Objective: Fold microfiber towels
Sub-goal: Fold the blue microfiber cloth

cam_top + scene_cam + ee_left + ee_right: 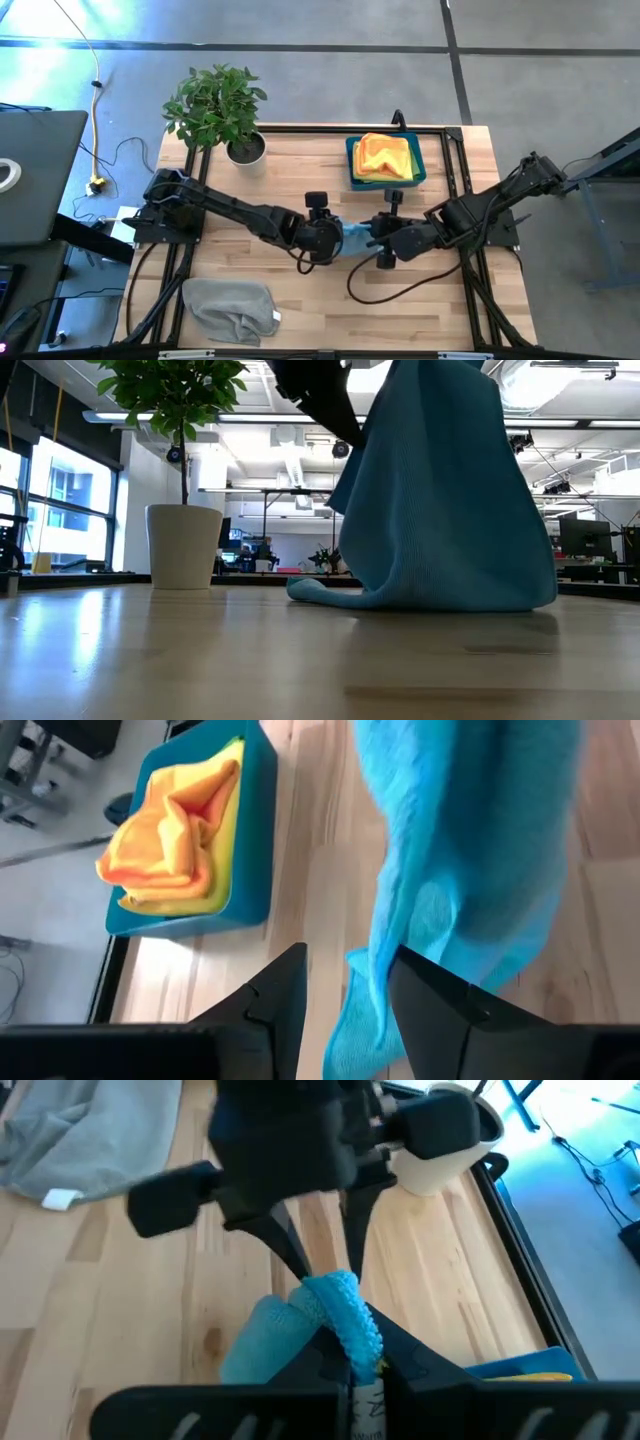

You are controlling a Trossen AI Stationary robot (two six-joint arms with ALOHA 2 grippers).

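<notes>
Light blue towel [440,500] hangs at mid-table between the two grippers, long axis vertical. In the low view its upper part rises out of frame while its lower hem rests on the wooden table [200,660], a small fold trailing toward the pot [184,546]. In the high view only a narrow strip of the same towel [355,235] shows between the wrists.

Right gripper [352,1365]: fingers pressed together, pinching an upper edge of the blue towel, which bunches just above the fingertips in the right wrist view.

Left gripper [345,995]: fingers partly spread, straddling a side edge of the towel; the cloth hangs between them, touching the inner face of one finger [440,1010]. They do not yet grip it. From the right wrist view the same gripper [320,1250] faces its partner, its tips at the cloth's top.

Blue bin [386,160] sits at the far edge of the table, right of centre, holding stacked folded orange and yellow towels [385,155]. Grey towel [230,308] lies crumpled and unfolded near the front left corner, a white tag at its edge. Potted plant [218,105] stands at the far left of the table, well apart from the blue towel.
</notes>
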